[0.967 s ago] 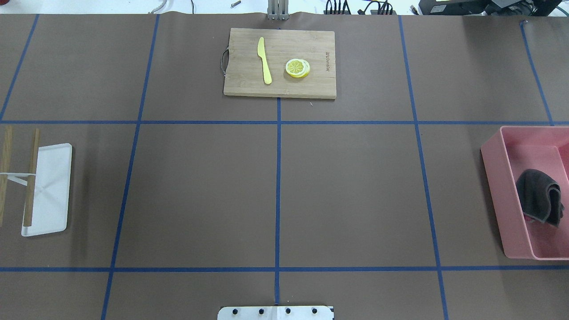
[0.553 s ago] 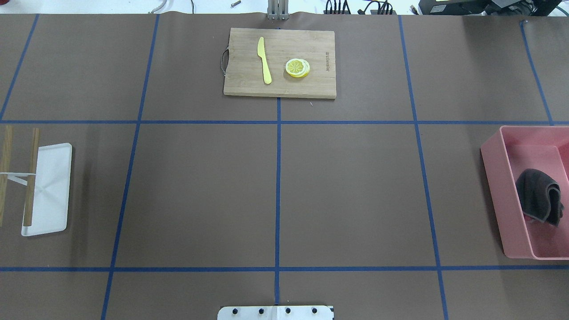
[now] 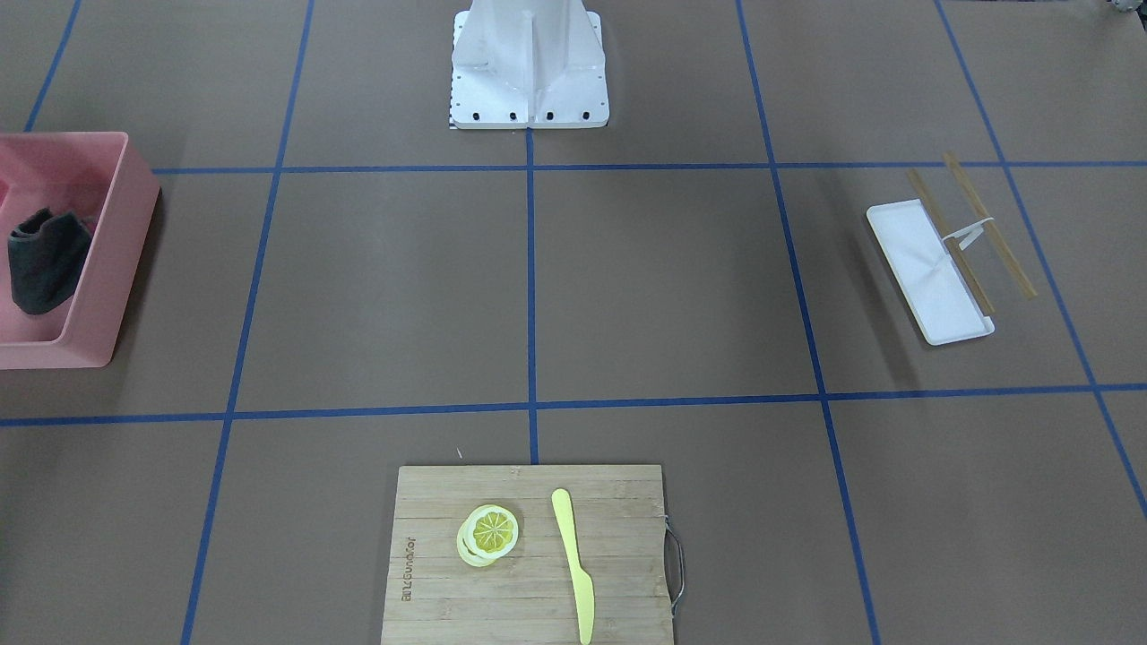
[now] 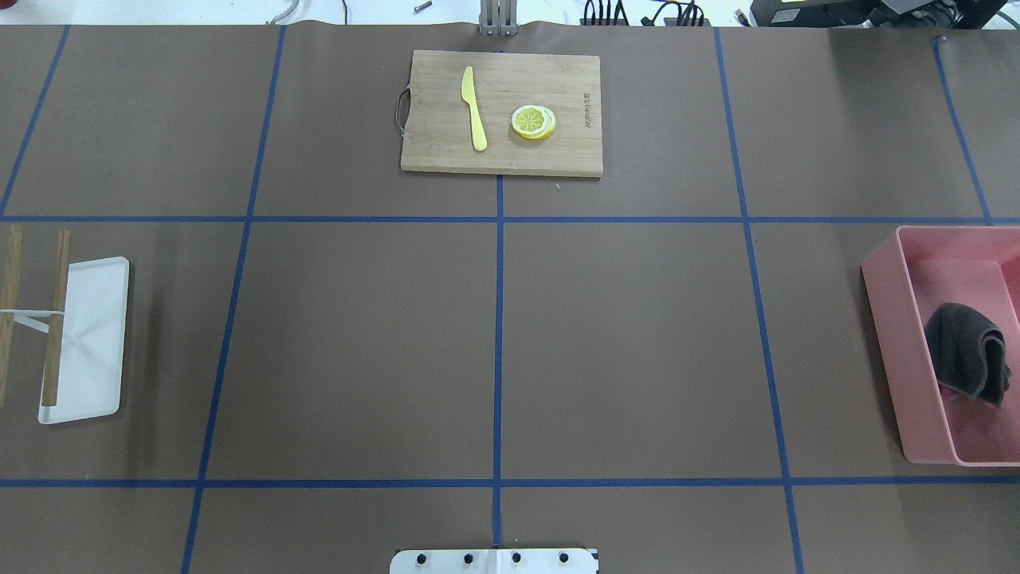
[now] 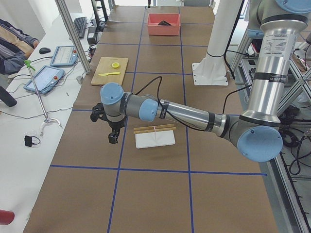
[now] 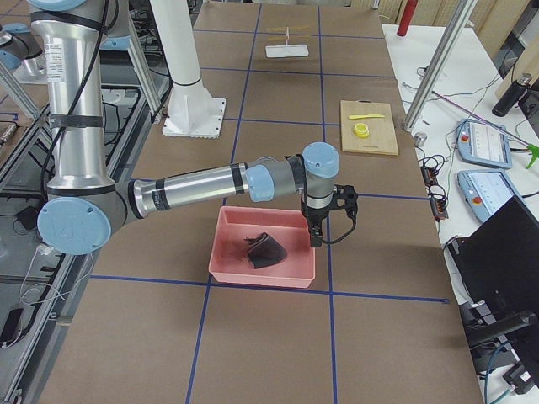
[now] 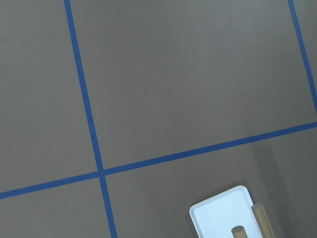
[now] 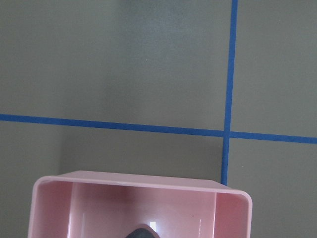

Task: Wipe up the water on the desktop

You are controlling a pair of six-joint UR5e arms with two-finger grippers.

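Observation:
The desktop [image 4: 629, 351] is a matte brown top with blue tape lines; I see no water on it in any view. A dark grey cloth [image 4: 966, 351] lies crumpled in a pink bin [image 4: 884, 319] at the right edge, and it also shows in the exterior right view [image 6: 265, 250]. My right gripper [image 6: 317, 234] hangs over the bin's rim on the operators' side; it is open. My left gripper [image 5: 112, 138] hangs over the desktop beside a white tray [image 5: 154, 140]; it is open.
The white tray [image 4: 92, 343] with two wooden sticks across it sits at the left edge. A bamboo cutting board [image 4: 446, 151] at the far middle carries a yellow knife [image 4: 474, 108] and lemon slices [image 4: 533, 122]. The robot base plate [image 4: 494, 560] is at the near edge.

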